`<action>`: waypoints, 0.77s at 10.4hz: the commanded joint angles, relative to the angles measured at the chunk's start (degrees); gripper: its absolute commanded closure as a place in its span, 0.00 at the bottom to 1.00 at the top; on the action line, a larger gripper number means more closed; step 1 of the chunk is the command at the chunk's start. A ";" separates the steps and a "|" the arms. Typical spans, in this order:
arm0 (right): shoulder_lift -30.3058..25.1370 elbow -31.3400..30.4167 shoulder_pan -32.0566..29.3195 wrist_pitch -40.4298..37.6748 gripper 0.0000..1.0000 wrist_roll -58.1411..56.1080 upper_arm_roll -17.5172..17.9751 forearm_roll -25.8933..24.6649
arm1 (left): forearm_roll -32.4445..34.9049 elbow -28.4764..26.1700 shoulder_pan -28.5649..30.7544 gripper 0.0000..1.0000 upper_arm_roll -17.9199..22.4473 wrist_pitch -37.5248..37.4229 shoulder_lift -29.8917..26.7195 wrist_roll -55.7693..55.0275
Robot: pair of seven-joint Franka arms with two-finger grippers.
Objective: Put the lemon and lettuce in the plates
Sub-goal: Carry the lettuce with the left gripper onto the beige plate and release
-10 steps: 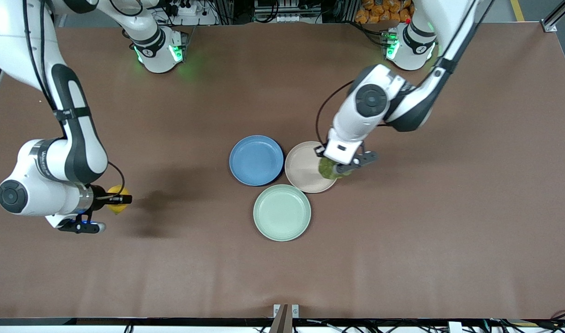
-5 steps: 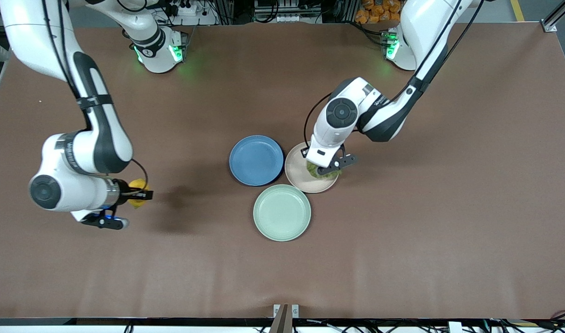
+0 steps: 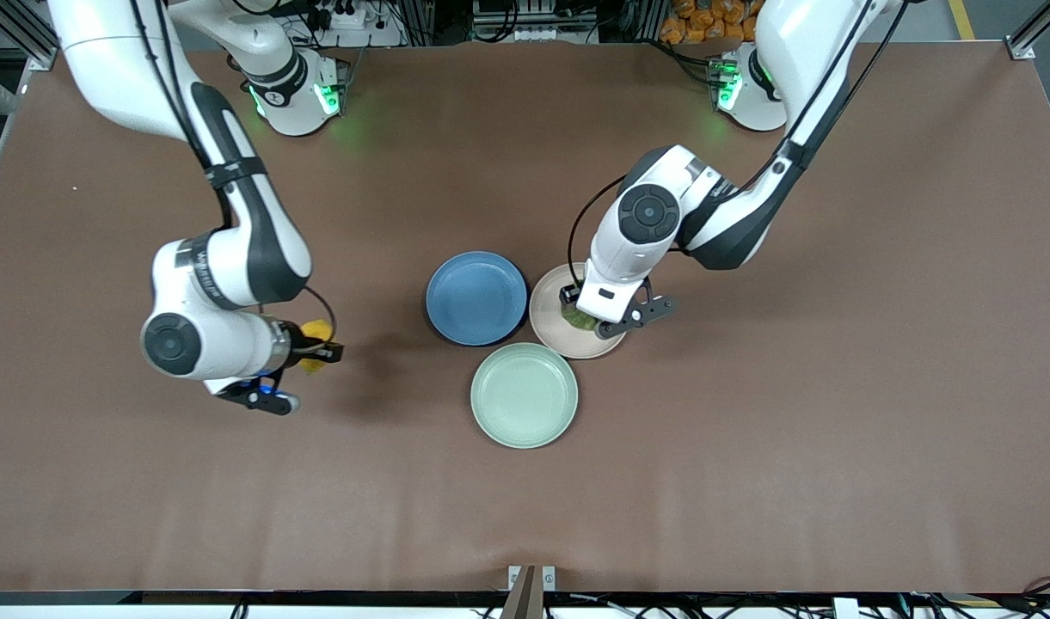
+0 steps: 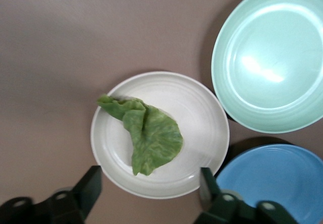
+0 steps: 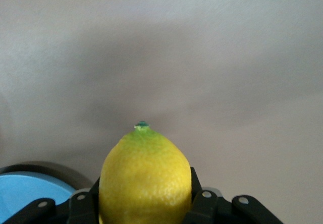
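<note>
Three plates sit clustered mid-desk: a blue plate (image 3: 476,297), a beige-pink plate (image 3: 549,320) touching it on the side toward my left arm's end, and a mint-green plate (image 3: 524,395) nearer the front camera, just below the gap between the other two. My left hand (image 3: 595,320) hangs over the beige-pink plate with its fingers (image 4: 90,185) spread wide, one to either side of the plate's rim in the left wrist view, gripping nothing. The lettuce (image 4: 146,135) lies loose inside that plate (image 4: 202,114), a crumpled green leaf with its narrow tail pointing toward the rim, clear of both fingers; from the front only a sliver of it (image 3: 576,321) shows under my wrist. In the same wrist view the mint-green plate (image 4: 272,57) and the blue plate (image 4: 277,183) lie just beside the beige-pink one. My right hand (image 3: 322,351) is up over bare brown desk (image 3: 748,430) toward my right arm's end, well apart from the blue plate, pinching the lemon (image 3: 316,335) between its fingers. In the right wrist view the lemon (image 5: 145,178) fills the gap between the black fingers (image 5: 202,206), its greenish nubbed tip pointing away from my palm, with an edge of the blue plate (image 5: 30,193) in the corner.
</note>
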 commanded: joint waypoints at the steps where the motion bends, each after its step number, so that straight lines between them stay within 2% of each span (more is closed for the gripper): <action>1: -3.17 -6.02 3.78 4.53 1.00 6.14 -0.40 1.25 | 1.84 4.43 1.66 0.00 -0.07 -9.04 -4.90 -0.45; 3: -2.91 -6.21 7.91 5.42 1.00 13.34 -0.40 1.25 | 2.63 4.71 4.56 0.00 0.01 -12.49 -9.12 6.10; 6: -1.50 -6.21 12.75 8.49 1.00 22.05 -0.40 1.25 | 3.34 4.71 13.15 0.00 -0.16 -18.47 -15.80 24.98; 8: -0.19 -6.12 15.74 11.21 1.00 26.89 -0.40 1.17 | 2.99 4.71 17.74 0.00 -0.16 -21.10 -20.02 32.40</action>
